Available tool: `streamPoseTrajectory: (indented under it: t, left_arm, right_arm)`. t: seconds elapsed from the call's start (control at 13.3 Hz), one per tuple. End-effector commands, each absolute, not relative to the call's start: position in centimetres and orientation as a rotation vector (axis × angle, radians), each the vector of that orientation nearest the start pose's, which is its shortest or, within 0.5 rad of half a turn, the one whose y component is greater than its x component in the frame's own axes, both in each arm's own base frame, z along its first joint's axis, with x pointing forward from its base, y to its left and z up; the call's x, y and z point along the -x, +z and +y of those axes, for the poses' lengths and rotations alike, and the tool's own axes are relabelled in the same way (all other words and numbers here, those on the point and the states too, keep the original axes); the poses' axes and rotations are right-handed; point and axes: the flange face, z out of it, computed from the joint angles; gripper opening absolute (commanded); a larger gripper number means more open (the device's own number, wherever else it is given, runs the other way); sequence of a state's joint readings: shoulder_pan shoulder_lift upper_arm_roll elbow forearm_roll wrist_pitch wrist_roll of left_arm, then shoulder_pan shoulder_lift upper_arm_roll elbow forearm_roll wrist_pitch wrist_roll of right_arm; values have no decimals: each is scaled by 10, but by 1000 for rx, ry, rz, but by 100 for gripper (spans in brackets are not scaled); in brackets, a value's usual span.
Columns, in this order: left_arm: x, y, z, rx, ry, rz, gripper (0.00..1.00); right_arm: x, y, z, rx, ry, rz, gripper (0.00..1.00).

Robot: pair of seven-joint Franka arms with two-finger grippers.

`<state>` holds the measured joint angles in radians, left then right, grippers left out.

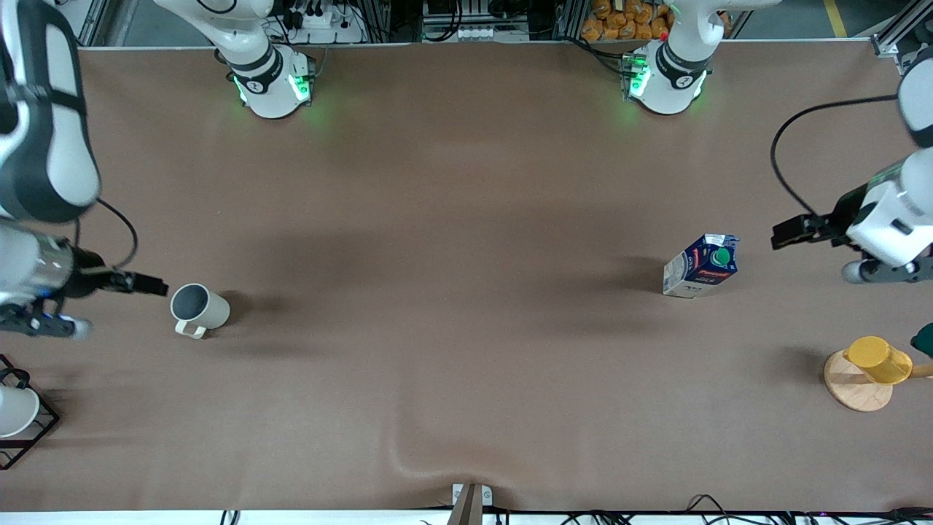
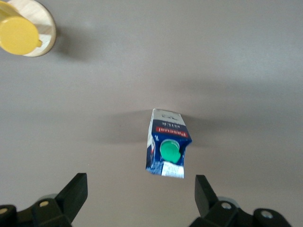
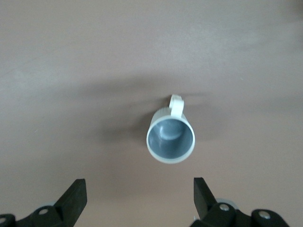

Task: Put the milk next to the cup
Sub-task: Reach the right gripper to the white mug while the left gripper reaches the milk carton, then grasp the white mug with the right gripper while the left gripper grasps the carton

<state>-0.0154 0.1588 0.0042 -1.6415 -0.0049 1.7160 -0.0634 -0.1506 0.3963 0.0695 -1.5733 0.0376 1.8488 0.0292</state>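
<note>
The milk (image 1: 701, 266), a dark blue and white carton with a green cap, stands upright on the brown table toward the left arm's end. It also shows in the left wrist view (image 2: 167, 144). My left gripper (image 1: 783, 235) hovers beside it, open and empty, and is seen in its wrist view (image 2: 141, 184). The cup (image 1: 199, 308), an off-white mug with a grey inside, stands toward the right arm's end with its handle toward the front camera. It also shows in the right wrist view (image 3: 170, 137). My right gripper (image 1: 149, 284) hovers beside it, open and empty (image 3: 139, 189).
A yellow cup (image 1: 878, 359) hangs above the round base of a wooden mug stand nearer the front camera than the milk, also in the left wrist view (image 2: 18, 34). A white cup in a black wire rack (image 1: 14, 412) sits at the right arm's end. The table top is smooth near the front edge.
</note>
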Motion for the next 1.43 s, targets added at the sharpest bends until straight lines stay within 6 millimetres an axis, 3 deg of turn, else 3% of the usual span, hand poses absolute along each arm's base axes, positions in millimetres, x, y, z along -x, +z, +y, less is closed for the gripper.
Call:
streamPoseTrajectory:
  t: [0.0,0.23,0.45,0.75,0.83,0.9,0.98,1.2,1.35]
  left_arm:
    - [-596,486,-11,3179,123,-134,100]
    - [-587,448,-12,3182,136,-145,100]
    - [-576,425,-12,3178,177,-148,100]
    - [-576,412,-17,3230,191,-164,100]
    - [-574,408,-17,3230,204,-137,100]
    - [-574,404,-17,3225,209,-90,100]
    - [-575,399,-17,3225,220,-62,100]
    - [-576,388,-21,3209,243,-23,100]
    - [-578,375,-26,3169,267,29,100]
  right_arm:
    - [-672,352,-71,3082,187,100,100]
    - [-661,297,-115,3086,295,104,100]
    - [-652,267,-134,3152,287,61,100]
    - [-625,223,-120,3130,422,22,100]
    - [-622,218,-120,3125,438,23,66]
    - [-617,210,-117,3121,446,19,22]
    - [-612,200,-114,3120,436,12,0]
    - [-611,189,-97,3123,405,-36,0]
    - [-615,195,-86,3123,391,-93,0]
